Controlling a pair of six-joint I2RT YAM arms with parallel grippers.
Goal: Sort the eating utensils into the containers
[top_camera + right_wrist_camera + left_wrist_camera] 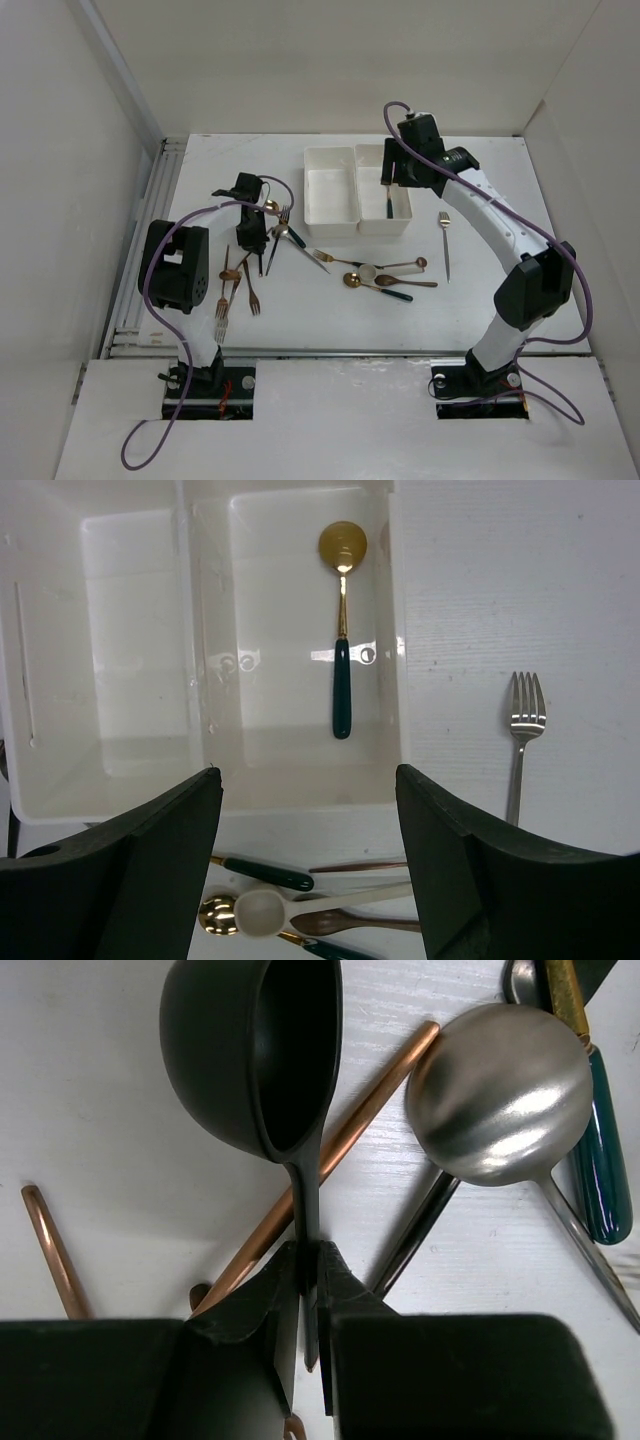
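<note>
Toward the left edge of the counter, the left gripper [308,1295] is clamped on the thin handle of a black spoon [255,1055]. Its 2 fingers [275,1300] press the handle from both sides. The bowl sticks out beyond the fingertips, turned on its edge. In the wrist view a copper handle [345,1145] crosses behind the black one, and a silver spoon [500,1090] lies bowl-down just to its right, beside a green-handled piece [600,1165]. Copper forks [250,292] lie closer to the near edge.

In the middle of the counter sits a loose cluster of spoons [385,280]. Beyond it, by the far edge, stand the 2 joined white containers [333,228].

The right gripper [308,800] hangs over the right-hand bin [398,660] with its jaws spread wide and nothing between them. A gold spoon [342,630] with a dark green handle lies flat on that bin's floor, bowl toward the far edge. It is in line with the gap between the fingers and clear of both.

Further right, a silver fork [445,245] lies on the counter, tines toward the far edge.
</note>
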